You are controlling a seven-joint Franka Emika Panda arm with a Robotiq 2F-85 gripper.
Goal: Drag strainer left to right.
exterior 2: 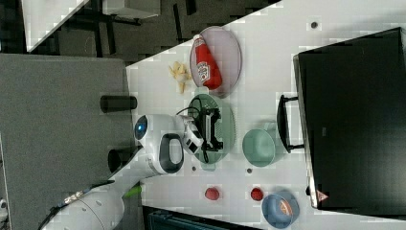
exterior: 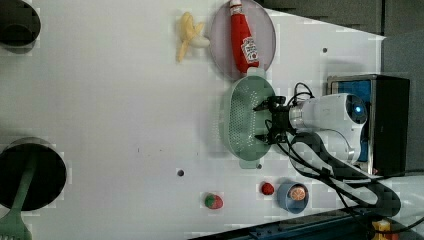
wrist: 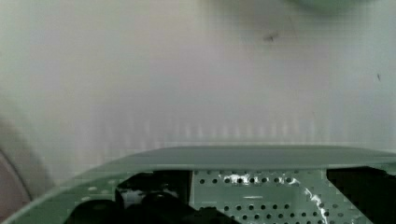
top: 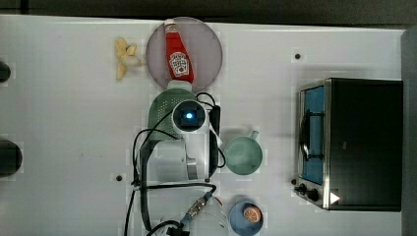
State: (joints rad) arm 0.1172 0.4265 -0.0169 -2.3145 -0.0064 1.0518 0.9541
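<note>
from the top view my arm hid most of the strainer (top: 162, 110), which lay just beside the plate (top: 211, 46) holding the ketchup bottle (top: 178, 54). its oval plastic bowl was finely perforated, the rim smooth. the gripper (exterior: 266, 122) sat inside it, fingers spread wide, gripping nothing.

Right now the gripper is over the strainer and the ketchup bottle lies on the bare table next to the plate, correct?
Not quite. The gripper is over the strainer, but the ketchup bottle lies on the plate, not on the bare table. The top view shows it.
</note>
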